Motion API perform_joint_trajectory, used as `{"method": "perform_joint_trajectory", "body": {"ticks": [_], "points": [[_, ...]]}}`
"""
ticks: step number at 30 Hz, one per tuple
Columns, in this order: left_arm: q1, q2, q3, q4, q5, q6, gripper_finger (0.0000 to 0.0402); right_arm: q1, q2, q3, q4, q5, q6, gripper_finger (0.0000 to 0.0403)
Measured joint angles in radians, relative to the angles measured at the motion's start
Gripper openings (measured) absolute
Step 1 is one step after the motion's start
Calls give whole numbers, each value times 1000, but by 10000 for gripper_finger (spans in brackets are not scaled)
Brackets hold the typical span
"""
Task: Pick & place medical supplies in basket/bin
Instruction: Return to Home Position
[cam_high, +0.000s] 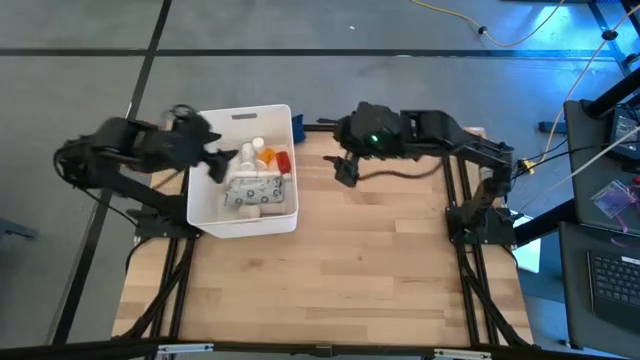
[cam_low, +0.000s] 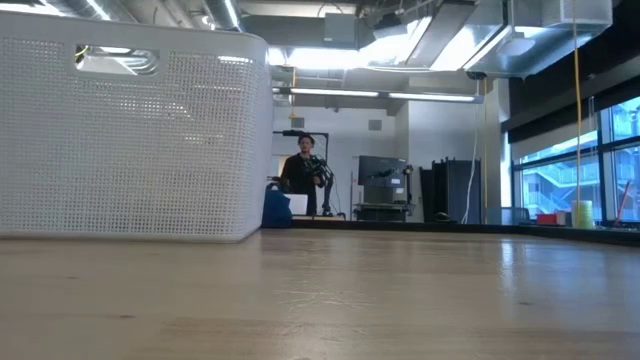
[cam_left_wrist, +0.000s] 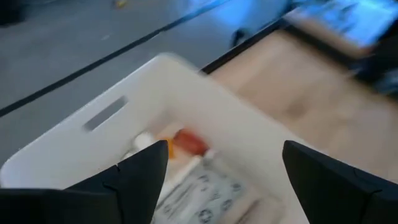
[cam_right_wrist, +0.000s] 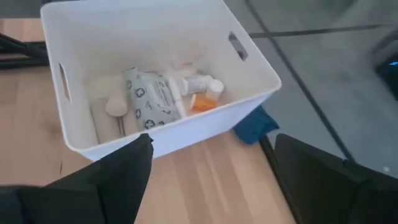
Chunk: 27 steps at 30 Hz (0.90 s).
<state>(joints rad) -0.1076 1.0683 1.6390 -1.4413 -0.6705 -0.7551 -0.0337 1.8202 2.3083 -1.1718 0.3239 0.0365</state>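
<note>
Returning home well, we judged, meant rising clear of the rim first: our left hand (cam_high: 215, 159) hovered open and empty over the white bin (cam_high: 243, 224), upper left, supplies (cam_high: 250, 188) inside; our right hand (cam_high: 346, 170) hung open at upper centre.

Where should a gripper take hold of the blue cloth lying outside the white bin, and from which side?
Pinch the blue cloth at the crumpled part sticking out past the white bin, coming down from above on its open side. It lies low and limp beside the bin wall near the table edge, so a level approach would probably hit the wall.
</note>
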Motion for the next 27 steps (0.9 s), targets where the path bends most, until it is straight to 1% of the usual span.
{"method": "perform_joint_trajectory", "body": {"ticks": [2,4,6,8,10,13,15,18,20,24,27], "points": [[-23,-54,0,57,13,63,308,34,-35,-58,9,56,17,336],[-45,-106,0,125,52,122,308,64,-77,-149,38,111,45,336],[-65,-151,0,192,85,185,308,90,-139,-276,104,152,79,336],[-78,-190,-14,268,111,245,308,110,-219,-426,195,172,110,336],[-83,-236,-68,374,157,304,308,122,-311,-577,323,172,123,336],[-81,-305,-205,555,221,375,308,127,-449,-775,506,168,119,336],[-72,-357,-291,627,210,392,310,127,-538,-875,598,158,114,336],[-47,-439,-396,667,166,366,310,127,-642,-985,681,157,117,336],[-27,-495,-456,688,156,359,309,127,-695,-1043,736,157,117,336],[20,-563,-582,771,146,355,309,124,-769,-1131,816,157,116,336],[69,-598,-669,864,104,371,308,109,-801,-1180,831,157,119,336]]}}
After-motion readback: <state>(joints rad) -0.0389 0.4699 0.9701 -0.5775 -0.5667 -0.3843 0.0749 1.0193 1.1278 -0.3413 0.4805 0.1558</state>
